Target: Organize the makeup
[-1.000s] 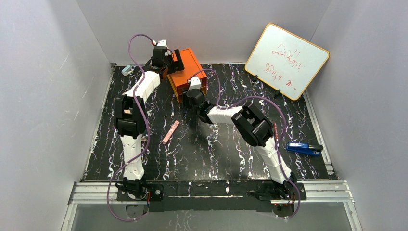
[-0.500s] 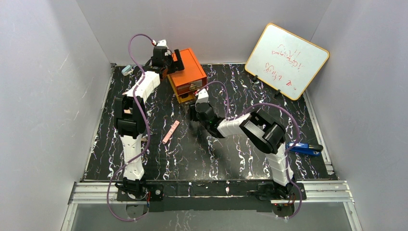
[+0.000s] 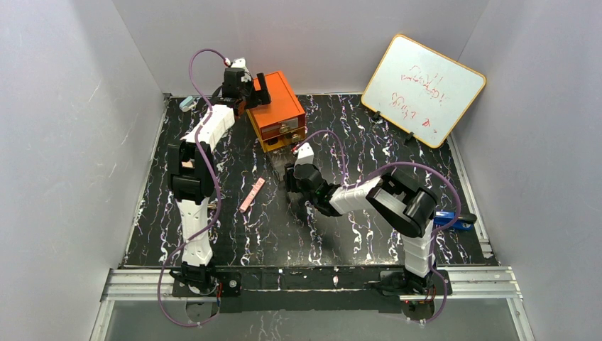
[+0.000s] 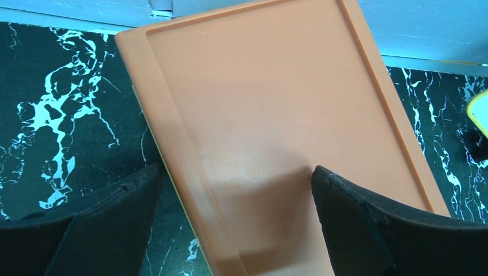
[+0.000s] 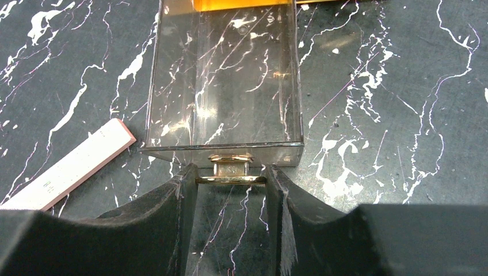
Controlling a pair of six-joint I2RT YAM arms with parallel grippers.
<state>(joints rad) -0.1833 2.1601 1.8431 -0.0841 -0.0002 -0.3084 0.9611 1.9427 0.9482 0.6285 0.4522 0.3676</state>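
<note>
Nearer now, the right gripper (image 5: 231, 179) has drawn the clear drawer (image 5: 224, 86) farther out of the orange box (image 3: 278, 108), clamped on its gold handle (image 5: 231, 171). Just left of the drawer lies the pink stick (image 5: 69, 167), unmoved, running near-left to far-right. The left gripper (image 4: 236, 195) straddles the box edge, spread wide.

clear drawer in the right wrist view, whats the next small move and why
Probably open the right hand and let go of the gold handle. The clear drawer stands well out of the orange box and looks empty, the left hand is open at the box, and the pink stick lies on the table just beside the drawer, ready to go in.
</note>
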